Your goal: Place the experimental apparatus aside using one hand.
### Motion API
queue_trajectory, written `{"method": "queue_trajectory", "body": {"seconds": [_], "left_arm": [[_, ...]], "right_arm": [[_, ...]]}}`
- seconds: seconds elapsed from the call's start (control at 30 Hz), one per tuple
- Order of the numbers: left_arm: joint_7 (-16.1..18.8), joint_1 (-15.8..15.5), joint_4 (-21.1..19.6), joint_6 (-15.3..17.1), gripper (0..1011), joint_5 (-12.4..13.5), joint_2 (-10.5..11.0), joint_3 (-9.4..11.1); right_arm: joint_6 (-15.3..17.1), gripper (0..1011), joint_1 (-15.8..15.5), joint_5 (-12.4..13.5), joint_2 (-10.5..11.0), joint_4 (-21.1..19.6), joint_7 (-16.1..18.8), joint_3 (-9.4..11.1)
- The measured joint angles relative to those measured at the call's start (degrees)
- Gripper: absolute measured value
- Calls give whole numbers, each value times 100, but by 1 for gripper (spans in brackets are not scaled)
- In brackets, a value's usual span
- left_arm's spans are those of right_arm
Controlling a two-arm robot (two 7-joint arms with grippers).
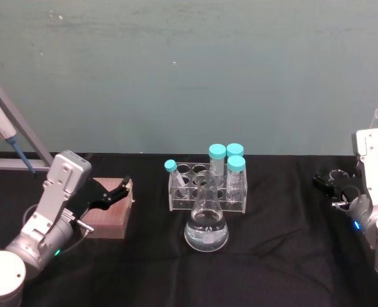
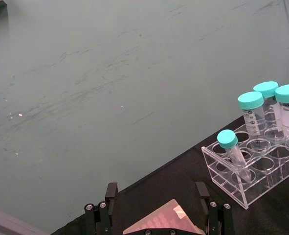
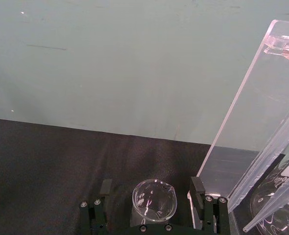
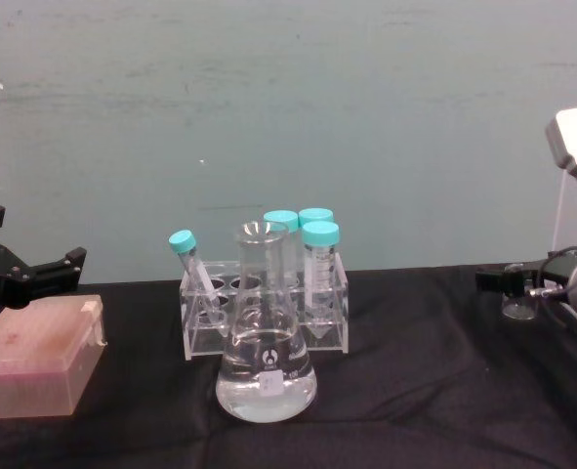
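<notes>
The right tool (image 3: 151, 188) is well out to the right of the conical flask (image 1: 206, 225), low over the black bench (image 1: 284, 256). Its silver wrist is bent so the black fingers (image 3: 197, 188) point back toward the flask, about level with the bench top. The fingers are spread wide with the small glass beaker (image 3: 154, 208) between them. A little space shows on each side of the glass, so nothing is clamped. The beaker stands upright on the bench. A tall clear acrylic stand (image 3: 261, 122) rises just beyond it, on the side away from the flask.

The flask holds clear liquid and stands nearest the robot. The clear tube rack (image 1: 208, 192) with teal-capped tubes is directly behind it.

The left tool (image 2: 156, 193) is well to the left of the flask. Its forearm slants up from the near corner, and its fingers are parted over the near edge of a pink box (image 4: 34, 357), gripping nothing.
</notes>
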Motion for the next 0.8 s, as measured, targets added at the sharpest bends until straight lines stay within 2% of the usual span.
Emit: {"method": "queue_trajectory", "body": {"seconds": [0.57,0.8], "left_arm": [[0,0,0,0,1000,0,0,0],[0,0,0,0,1000,0,0,0]], "right_arm": [[-1,1000,-6,-6,0,-14,-2,0],[-84,1000,-230,-127,14,-445,-86,-30]]}}
